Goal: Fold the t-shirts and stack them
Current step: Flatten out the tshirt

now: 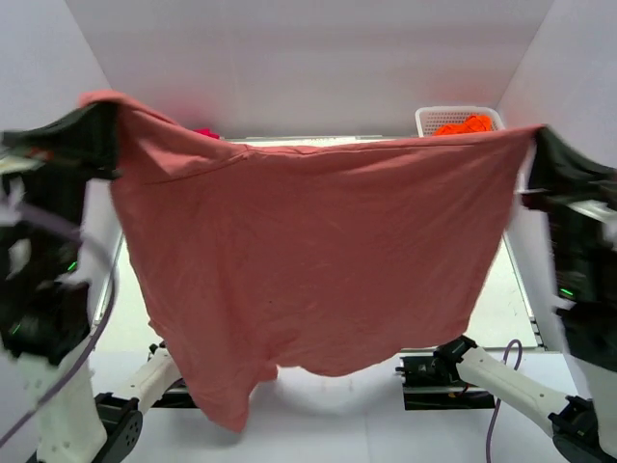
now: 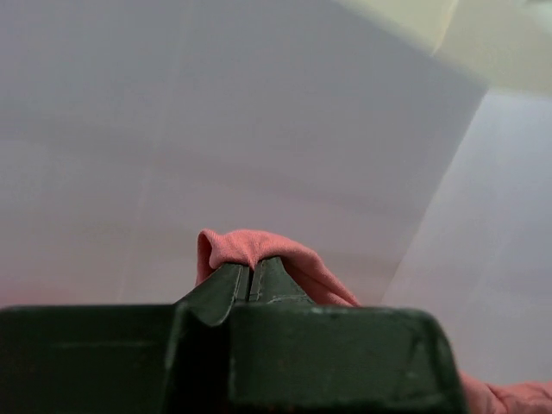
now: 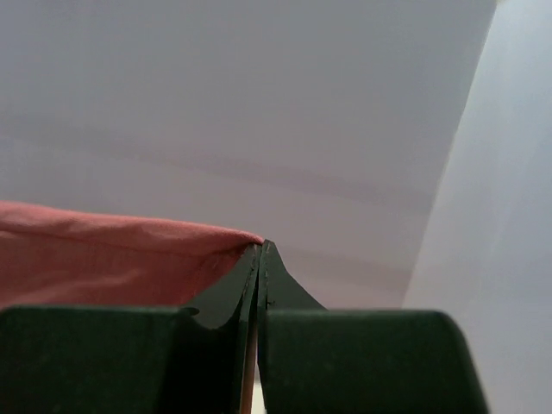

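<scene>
**Pink shirt held up wide between two arms**

The salmon-pink t-shirt (image 1: 318, 251) hangs in the air above the table (image 1: 503, 311). It is pulled out wide, like washing on a line. Its top edge runs almost straight from one side to the other. The bottom hangs loose and wavy, and one part on the left dangles lower than the rest, down near the arm bases.

The left gripper (image 1: 104, 118) is squeezed tight on the shirt's top left corner. In its own wrist view a little bump of pink cloth pokes up over the closed fingers. The right gripper (image 1: 533, 147) is pinched tight on the top right corner. In its wrist view the cloth runs off to the left from the closed tips. Both grippers are up high, well apart from each other.

Behind the shirt, at the far right, a white basket (image 1: 434, 113) sits with orange t-shirts (image 1: 468, 124) inside. At the far left a small bit of crimson-pink cloth (image 1: 205, 132) peeks over the shirt's top edge. Most of it is hidden. Plain white walls (image 1: 318, 58) stand all around.
</scene>
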Controlling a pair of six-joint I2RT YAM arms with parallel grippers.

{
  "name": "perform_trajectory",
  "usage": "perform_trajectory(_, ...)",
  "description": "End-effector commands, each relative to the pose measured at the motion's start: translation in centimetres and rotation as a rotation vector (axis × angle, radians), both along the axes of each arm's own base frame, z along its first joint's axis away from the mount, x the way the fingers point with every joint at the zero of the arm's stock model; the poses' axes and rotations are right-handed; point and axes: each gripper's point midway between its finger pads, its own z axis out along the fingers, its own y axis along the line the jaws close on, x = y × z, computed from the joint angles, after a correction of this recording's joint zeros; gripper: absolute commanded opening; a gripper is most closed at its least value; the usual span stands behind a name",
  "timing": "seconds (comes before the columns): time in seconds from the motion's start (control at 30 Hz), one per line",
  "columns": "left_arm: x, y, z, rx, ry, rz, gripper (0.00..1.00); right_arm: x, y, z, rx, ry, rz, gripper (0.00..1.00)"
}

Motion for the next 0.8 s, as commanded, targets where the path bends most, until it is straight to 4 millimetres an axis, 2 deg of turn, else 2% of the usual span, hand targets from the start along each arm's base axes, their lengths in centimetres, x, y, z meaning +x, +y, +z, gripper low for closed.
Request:
perform_trajectory(0.0,7.4,-1.1,-5.0,0.041,0.147,0.019,0.00,3.1,-1.6,-2.1,0.085,0.044,-0.186,0.00)
perform_trajectory(0.03,9.8,-1.5,-8.2,0.055,0.221,0.019,0.00,5.2,-0.6,-4.6,0.088,0.073,-0.221,0.00)
perform_trajectory(0.07,11.0,-1.7,-9.7,0.060,0.251,0.019,0.00,6.0,-0.6,-5.8,0.095,0.093,-0.255,0.00)
perform_trajectory(0.1,12.0,-1.9,-11.3,0.066,0.281,0.018,0.00,7.8,-1.0,-9.3,0.073,0.176,-0.359,0.00)
perform_trajectory(0.13,14.3,-2.3,-14.7,0.079,0.347,0.018,0.00,8.0,-1.2,-9.7,0.108,0.160,-0.381,0.00)
perform_trajectory(0.17,15.4,-2.5,-16.4,0.085,0.380,0.018,0.00,9.0,-1.2,-11.9,0.121,0.190,-0.432,0.00)
perform_trajectory(0.2,17.0,-2.7,-19.7,0.095,0.450,0.026,0.00,10.2,-0.3,-14.1,0.096,0.221,-0.440,0.00)
perform_trajectory(0.27,20.2,-2.8,-23.7,0.103,0.535,0.047,0.00,12.2,1.0,-17.6,0.079,0.283,-0.457,0.00)
perform_trajectory(0.33,23.4,-3.4,-28.6,0.122,0.625,0.047,0.00,13.1,1.4,-19.1,0.071,0.309,-0.468,0.00)
perform_trajectory(0.37,24.4,-3.6,-30.1,0.139,0.648,0.050,0.00,14.5,2.3,-21.2,0.034,0.351,-0.483,0.00)
perform_trajectory(0.43,26.3,-4.1,-32.5,0.149,0.683,0.041,0.00,15.4,2.4,-22.8,0.023,0.386,-0.509,0.00)
perform_trajectory(0.47,27.2,-4.2,-33.7,0.164,0.705,0.044,0.00,16.2,2.5,-24.3,0.006,0.407,-0.533,0.00)
perform_trajectory(0.5,28.8,-4.5,-36.1,0.174,0.756,0.043,0.00,17.0,2.7,-25.3,-0.008,0.426,-0.556,0.00)
perform_trajectory(0.53,29.7,-4.4,-37.1,0.186,0.765,0.058,0.00,17.9,2.4,-26.1,-0.011,0.429,-0.584,0.00)
perform_trajectory(0.57,30.6,-4.5,-37.1,0.194,0.762,0.060,0.00,18.6,2.4,-26.7,-0.025,0.440,-0.597,0.00)
perform_trajectory(0.6,32.0,-4.8,-39.5,0.205,0.808,0.059,0.00,20.4,2.9,-28.4,-0.071,0.478,-0.619,0.00)
perform_trajectory(0.63,33.0,-4.9,-39.4,0.214,0.800,0.062,0.00,21.1,2.5,-28.1,-0.064,0.479,-0.639,0.00)
perform_trajectory(0.67,33.5,-5.0,-41.0,0.221,0.832,0.061,0.00,21.7,3.0,-29.2,-0.087,0.499,-0.639,0.00)
perform_trajectory(0.7,34.5,-5.2,-40.6,0.218,0.819,0.061,0.00,22.5,2.5,-28.3,-0.066,0.489,-0.658,0.00)
perform_trajectory(0.73,35.7,-4.9,-43.0,0.224,0.866,0.068,0.00,24.4,3.1,-30.9,-0.123,0.541,-0.678,0.00)
perform_trajectory(0.77,36.9,-4.9,-42.2,0.215,0.836,0.082,0.00,25.1,3.0,-31.4,-0.125,0.550,-0.689,0.00)
